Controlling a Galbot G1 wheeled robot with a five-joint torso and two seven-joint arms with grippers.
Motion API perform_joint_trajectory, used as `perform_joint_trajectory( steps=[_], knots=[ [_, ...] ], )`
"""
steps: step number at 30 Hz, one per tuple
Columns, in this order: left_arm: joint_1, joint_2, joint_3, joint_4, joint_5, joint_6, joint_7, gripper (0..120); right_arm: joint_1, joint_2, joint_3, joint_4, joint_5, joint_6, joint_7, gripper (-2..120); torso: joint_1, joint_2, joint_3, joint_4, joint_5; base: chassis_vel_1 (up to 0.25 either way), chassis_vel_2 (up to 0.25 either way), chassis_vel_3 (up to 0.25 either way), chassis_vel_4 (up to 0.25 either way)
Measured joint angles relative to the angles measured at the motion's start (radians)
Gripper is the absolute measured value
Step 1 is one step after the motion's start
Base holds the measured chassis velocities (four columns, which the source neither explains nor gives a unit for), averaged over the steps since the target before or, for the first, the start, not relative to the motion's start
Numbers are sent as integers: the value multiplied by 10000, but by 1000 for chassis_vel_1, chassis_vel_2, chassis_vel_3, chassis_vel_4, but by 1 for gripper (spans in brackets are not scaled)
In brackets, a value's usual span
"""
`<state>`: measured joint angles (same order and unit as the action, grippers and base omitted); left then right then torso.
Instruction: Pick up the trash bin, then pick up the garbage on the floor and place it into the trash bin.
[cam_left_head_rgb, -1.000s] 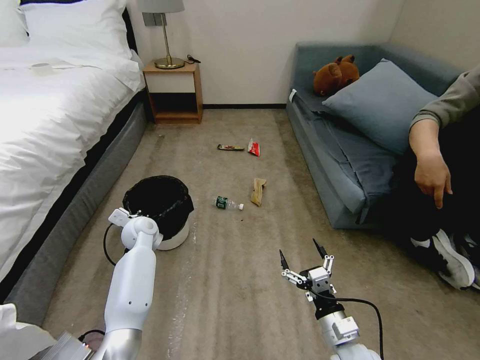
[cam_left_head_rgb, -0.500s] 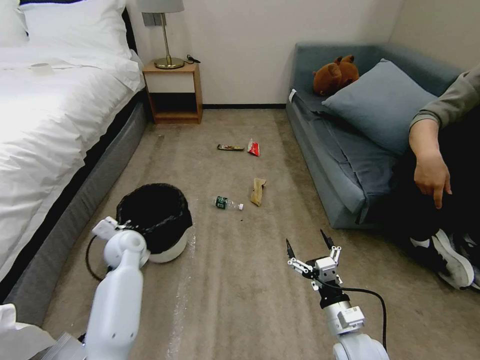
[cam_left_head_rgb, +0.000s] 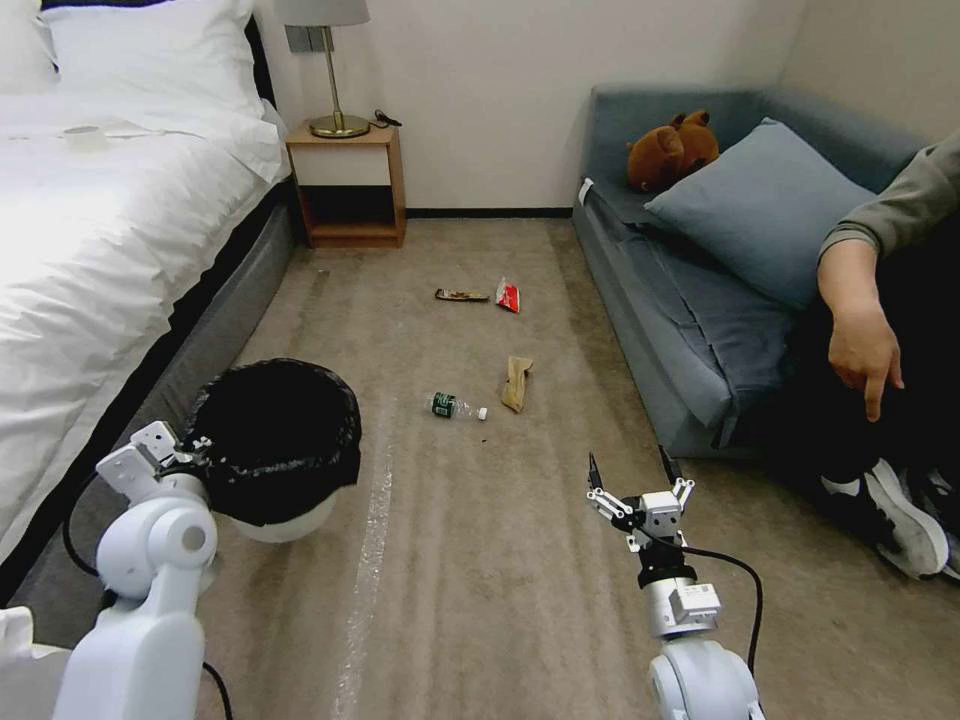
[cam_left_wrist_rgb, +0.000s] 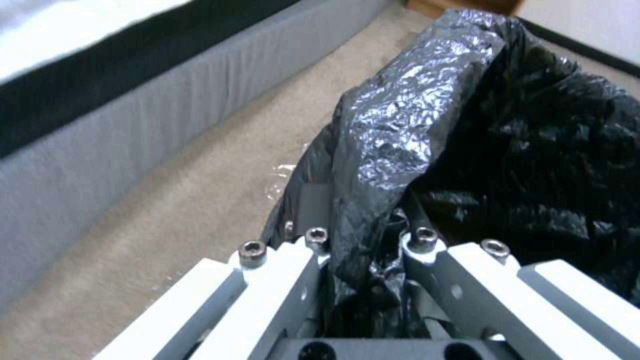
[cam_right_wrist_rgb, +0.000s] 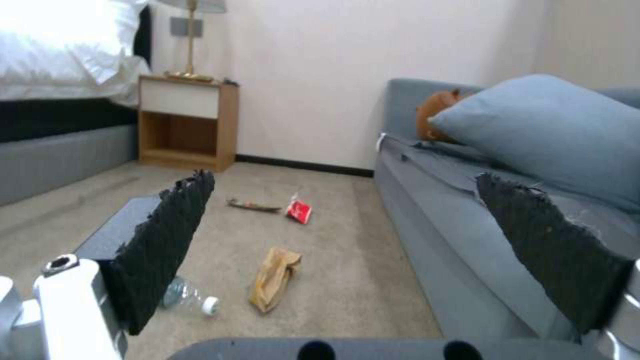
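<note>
At about eight o'clock in our head view, our left gripper (cam_left_head_rgb: 190, 462) has hold of the trash bin (cam_left_head_rgb: 272, 440), its fingers closed over the rim. In the left wrist view the two fingers (cam_left_wrist_rgb: 427, 260) pinch a fold of the black bag (cam_left_wrist_rgb: 507, 150) that lines the bin, one outside the rim and one inside. The bin looks lifted and tipped toward the arm, its white bottom showing under the bag, though we cannot tell for certain that it is clear of the carpet (cam_left_head_rgb: 480, 560). The bed (cam_left_head_rgb: 100, 250) lies just beside it toward nine o'clock.

Our right gripper (cam_left_head_rgb: 640, 478) hovers over bare carpet at about five o'clock, its two dark fingers (cam_right_wrist_rgb: 167, 245) spread wide and holding nothing.

The garbage lies on the floor ahead, well apart from both grippers. Near the middle, toward ten o'clock from the right gripper, the bottle (cam_left_head_rgb: 455, 406) lies on its side with the tan wrapper (cam_left_head_rgb: 516, 382) just beside it at three o'clock. Farther off toward twelve, the dark wrapper (cam_left_head_rgb: 461, 295) and the red packet (cam_left_head_rgb: 508, 295) lie close together. The sofa (cam_left_head_rgb: 690, 300) runs along the two o'clock side, and the nightstand (cam_left_head_rgb: 345, 185) stands at eleven o'clock against the wall.
</note>
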<state>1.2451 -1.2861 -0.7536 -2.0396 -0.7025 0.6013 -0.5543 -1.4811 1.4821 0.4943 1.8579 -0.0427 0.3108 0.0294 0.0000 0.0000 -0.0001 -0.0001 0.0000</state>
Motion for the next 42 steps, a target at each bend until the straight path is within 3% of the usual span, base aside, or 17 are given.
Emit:
perform_joint_trajectory(
  steps=[6,11,16,25,42],
  knots=[
    [1298,-103,34,-888,1284,-111,1276,4,219,-21,104,-344,569,781,301,100,0,0,0,2,2,0,0,0,0],
    [1644,-121,127,-1049,1542,-210,1558,4,217,-16,382,-466,608,1312,307,100,0,0,0,1,0,0,0,0,0],
    [1905,118,169,-1144,1761,-350,2005,4,214,50,716,-602,495,1993,338,100,0,0,1,-1,1,0,0,0,0],
    [1925,141,147,-1279,1646,-482,2026,4,353,92,769,-877,-52,2446,273,100,0,1,0,0,0,0,0,0,0],
    [2043,-16,176,-1330,1595,-819,2065,4,273,133,976,-1063,137,2695,-190,100,0,0,1,0,0,0,0,0,0]
  ],
)
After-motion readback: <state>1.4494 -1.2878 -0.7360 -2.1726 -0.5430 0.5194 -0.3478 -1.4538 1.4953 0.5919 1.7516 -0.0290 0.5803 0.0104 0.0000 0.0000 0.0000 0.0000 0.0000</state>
